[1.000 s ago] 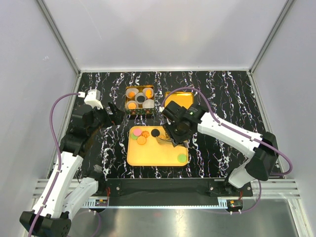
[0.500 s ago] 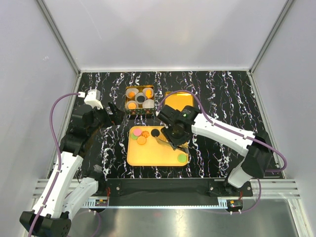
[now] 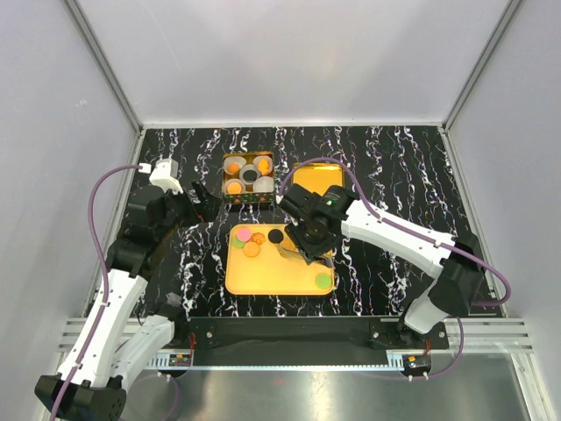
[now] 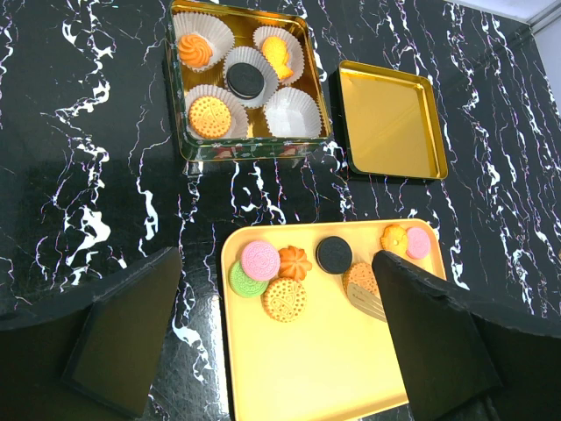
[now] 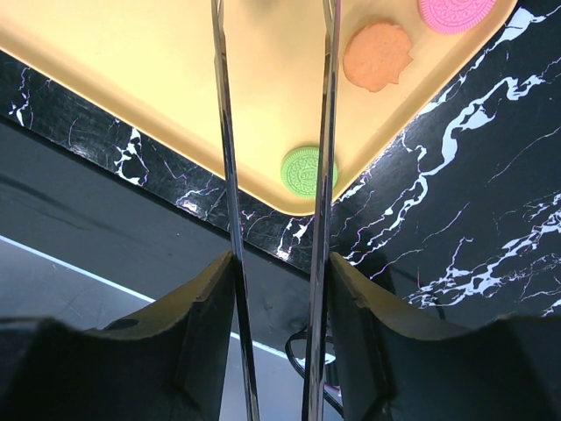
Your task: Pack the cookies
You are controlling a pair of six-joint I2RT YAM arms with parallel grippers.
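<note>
Several cookies lie on the yellow tray (image 3: 272, 274): pink (image 4: 260, 260), green (image 4: 242, 282), orange swirl (image 4: 295, 261), black (image 4: 334, 254) and tan round (image 4: 285, 299) at its far left. A green one (image 3: 323, 281) lies at the near right corner. My right gripper (image 3: 308, 239) holds metal tongs (image 5: 329, 167). The tongs' tip (image 4: 375, 304) rests at a tan cookie (image 4: 358, 275) on the tray; whether it is pinched is hidden. My left gripper (image 3: 203, 203) is open and empty, above the table left of the tray.
A gold tin (image 3: 246, 178) behind the tray holds white paper cups, some with cookies in them (image 4: 210, 114). Its lid (image 3: 316, 178) lies open side up to the right of it. Black marbled table all round.
My right gripper has shifted a little left and away from me over the tray, uncovering more of the lid. The left arm has not moved.
</note>
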